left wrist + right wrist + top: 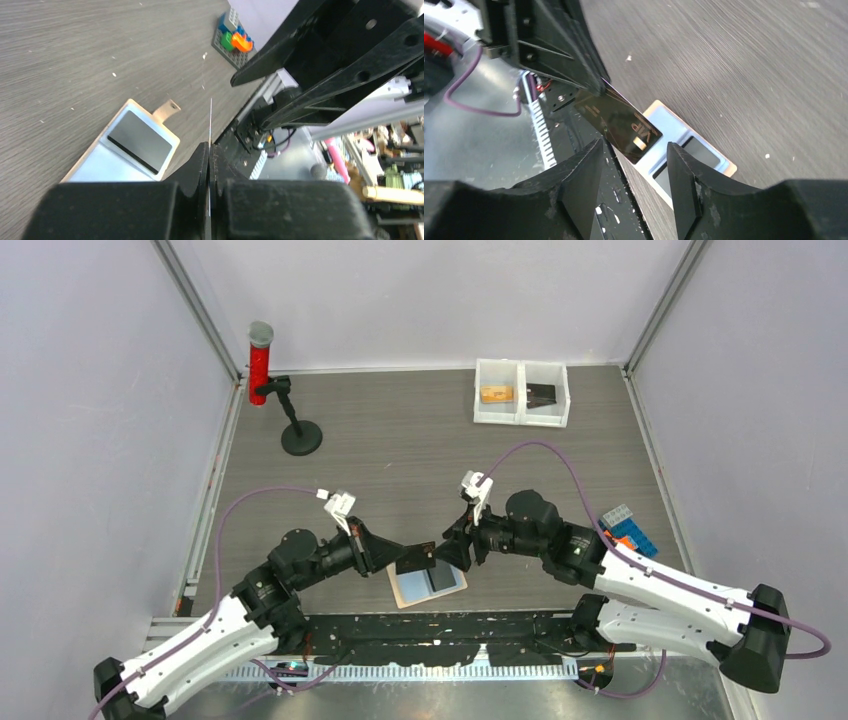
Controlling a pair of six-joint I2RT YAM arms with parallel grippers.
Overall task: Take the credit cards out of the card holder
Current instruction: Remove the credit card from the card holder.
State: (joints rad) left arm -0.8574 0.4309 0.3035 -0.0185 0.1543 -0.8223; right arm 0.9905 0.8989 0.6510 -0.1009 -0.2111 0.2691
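1. Far left, at the back corner, a red cylinder with a grey cap [259,365] is clamped on a black round-footed stand [301,438]. Bare grey wood-grain worktop [400,440] lies open between it and the arms.
2. The left hand [209,150] is pinched tight on a thin dark glossy card [619,122], held clear above the worktop's near edge.
3. Beneath it, the tan bifold card holder [95,167] lies open and flat right by that near edge. A second dark card [140,141] sits in its grey-blue pocket.
4. The right hand [634,172] has its jaws parted wide to either side of the held card's free end. They seem not to touch it, though the angle is poor.
5. Back right stand white plastic bins [520,418]. At the right edge lies a blue toy-brick block [628,528]. Both are well apart from the hands.
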